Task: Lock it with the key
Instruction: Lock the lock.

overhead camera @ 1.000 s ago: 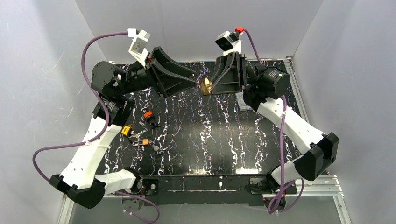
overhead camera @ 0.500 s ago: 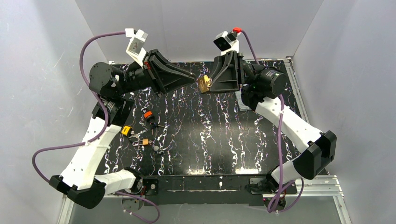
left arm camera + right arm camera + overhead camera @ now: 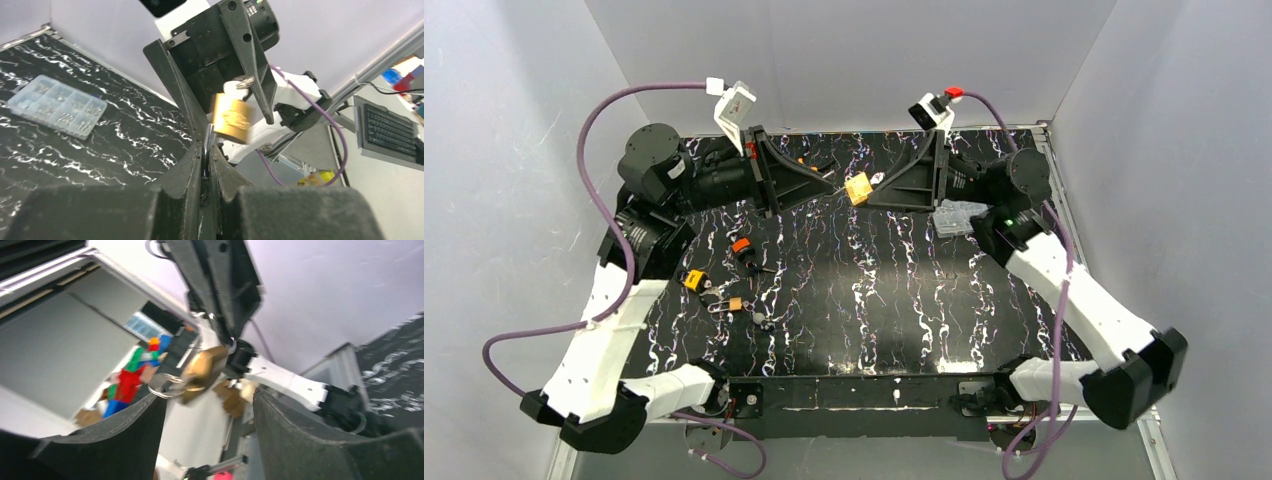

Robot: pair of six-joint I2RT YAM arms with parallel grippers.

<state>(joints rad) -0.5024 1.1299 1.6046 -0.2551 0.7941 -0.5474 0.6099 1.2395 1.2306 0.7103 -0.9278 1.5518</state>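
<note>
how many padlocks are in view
1 for sure: the brass padlock, at the key in the left gripper. An orange thing, a yellow thing and a small brass thing at the table's left may be locks too; too small to tell.

Pale grey back wall (image 3: 854,60) across the top of the overhead view, matching side walls (image 3: 494,150) left and right, black tabletop (image 3: 904,300) veined white below, silver frame rail (image 3: 1161,452) lower right, soft even light, dark keyboard (image 3: 387,132) at the left wrist view's right edge.
</note>
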